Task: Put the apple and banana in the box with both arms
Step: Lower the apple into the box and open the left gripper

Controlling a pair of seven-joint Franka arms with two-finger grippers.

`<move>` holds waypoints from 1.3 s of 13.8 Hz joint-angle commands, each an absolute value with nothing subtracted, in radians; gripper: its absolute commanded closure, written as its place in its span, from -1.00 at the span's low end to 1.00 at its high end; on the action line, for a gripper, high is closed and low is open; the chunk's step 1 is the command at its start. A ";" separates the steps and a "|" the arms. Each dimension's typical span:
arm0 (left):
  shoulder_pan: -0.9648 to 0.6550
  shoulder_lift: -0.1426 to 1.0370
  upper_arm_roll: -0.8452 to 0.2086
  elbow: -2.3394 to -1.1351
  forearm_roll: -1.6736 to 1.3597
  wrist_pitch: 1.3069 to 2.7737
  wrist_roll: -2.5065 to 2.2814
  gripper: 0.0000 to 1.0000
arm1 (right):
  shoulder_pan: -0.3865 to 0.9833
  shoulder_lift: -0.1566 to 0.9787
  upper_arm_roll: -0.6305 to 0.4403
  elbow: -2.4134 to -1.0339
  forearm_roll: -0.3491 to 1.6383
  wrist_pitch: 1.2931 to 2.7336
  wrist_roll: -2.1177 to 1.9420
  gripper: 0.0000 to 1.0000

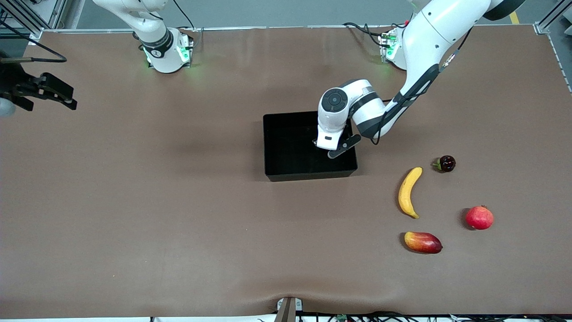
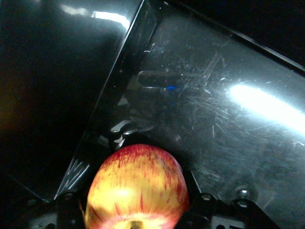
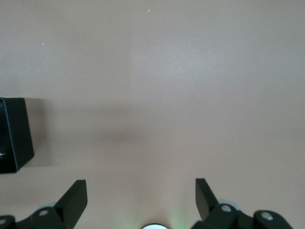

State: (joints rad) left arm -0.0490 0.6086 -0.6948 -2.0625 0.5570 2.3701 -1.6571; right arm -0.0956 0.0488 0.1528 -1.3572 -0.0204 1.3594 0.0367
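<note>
From the front view, there were two arms, one black box (image 1: 286,172), one banana (image 1: 408,192) and three other fruits on the brown table (image 1: 156,214). The box sat near the middle of the table. The left arm reached down into it, and the left gripper (image 1: 328,147) was low inside the box, by the wall toward the left arm's end. The arm hid what the gripper had. The banana lay on the table, well apart from the box, toward the left arm's end. Near it were one small dark red fruit (image 1: 445,163), one round red fruit with a crown (image 1: 479,218) and one red and yellow mango (image 1: 422,242). The mango was nearest the front camera. Nothing lay between the banana and the box. The right gripper (image 1: 42,94) waited at the right arm's end of the table, up in the air.

In the left wrist view, there was one apple (image 2: 137,188), red with yellow streaks. It sat between the two black fingers (image 2: 66,210) of the left gripper (image 2: 136,210), which were opening to let it go. Under it was the shiny, scratched floor of the box (image 2: 228,129).

In the right wrist view, the right gripper (image 3: 140,198) had its two fingers (image 3: 74,200) spread wide, with nothing between them. It hung over bare table (image 3: 157,71). One corner of the box (image 3: 14,136) showed at the edge.
</note>
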 commanded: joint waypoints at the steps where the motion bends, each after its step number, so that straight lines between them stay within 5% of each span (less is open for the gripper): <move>1: -0.051 0.621 -0.696 -2.037 0.583 2.391 -1.704 -1.00 | -0.124 0.038 0.153 -1.351 -0.028 1.356 -0.004 -1.00; 8: -0.028 0.545 -0.735 -2.000 0.534 2.369 -1.704 -1.00 | -0.172 0.038 0.147 -1.351 -0.022 1.345 -0.026 -1.00; 12: -0.028 0.541 -0.767 -1.893 0.497 2.195 -1.694 -1.00 | -0.209 0.037 0.135 -1.353 0.049 1.325 -0.116 -1.00; 15: -0.026 0.538 -0.776 -1.850 0.473 2.154 -1.689 -1.00 | -0.062 0.026 -0.048 -1.359 0.043 1.313 -0.127 -1.00; 18: -0.023 0.540 -0.785 -1.735 0.471 2.025 -1.652 -1.00 | -0.032 0.028 -0.078 -1.358 0.043 1.316 -0.140 -1.00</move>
